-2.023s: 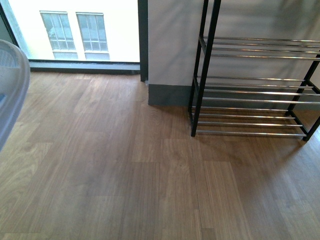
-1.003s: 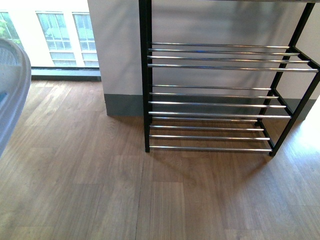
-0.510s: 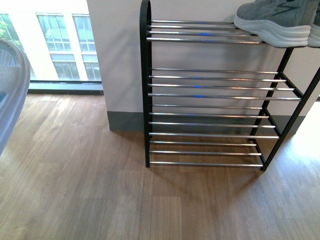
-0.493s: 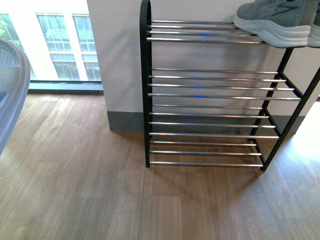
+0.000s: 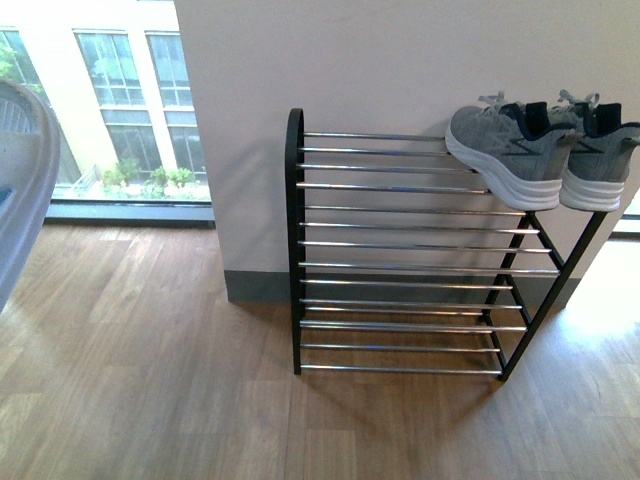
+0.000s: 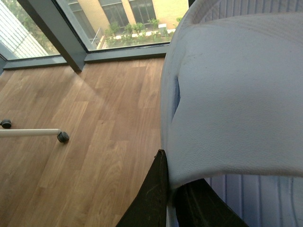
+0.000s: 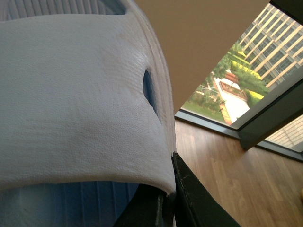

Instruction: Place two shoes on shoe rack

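Observation:
Two grey knit shoes with thick white soles, one (image 5: pixel 505 148) beside the other (image 5: pixel 598 160), sit side by side on the top tier of the black shoe rack (image 5: pixel 293 240), at its right end. The rack stands against a white wall, its chrome bars otherwise bare. My left gripper (image 6: pixel 171 189) is shut on the rim of a pale blue plastic basket (image 6: pixel 236 94). Pinching the same basket (image 7: pixel 71 94) at its rim is my right gripper (image 7: pixel 165 198), also shut. An edge of the basket (image 5: pixel 20 190) shows at the far left of the front view.
Wooden floor (image 5: pixel 150 380) stretches in front of the rack. A floor-to-ceiling window (image 5: pixel 100 110) lies to the left of the wall. A white bar on small castors (image 6: pixel 33 133) rests on the floor in the left wrist view.
The front view has swung right and tilted up: the rack came from the right edge to the centre, and its top tier with the two shoes came down into sight. The basket edge stays at left.

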You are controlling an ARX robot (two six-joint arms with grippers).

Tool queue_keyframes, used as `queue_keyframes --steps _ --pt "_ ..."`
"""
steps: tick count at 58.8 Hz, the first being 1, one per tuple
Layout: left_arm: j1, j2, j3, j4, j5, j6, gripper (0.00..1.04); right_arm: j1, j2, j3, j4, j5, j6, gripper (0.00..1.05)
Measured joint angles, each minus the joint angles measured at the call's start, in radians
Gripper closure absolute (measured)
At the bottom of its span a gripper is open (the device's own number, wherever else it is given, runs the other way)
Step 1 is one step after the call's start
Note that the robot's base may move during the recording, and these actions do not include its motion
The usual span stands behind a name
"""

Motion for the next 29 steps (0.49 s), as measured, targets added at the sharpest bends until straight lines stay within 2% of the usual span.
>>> queue_keyframes --steps 29 --pt "-0.002 0.0 0.0 0.0 0.001 0.0 1.03 -0.001 -0.001 0.0 0.0 -0.001 0.0 1.03"
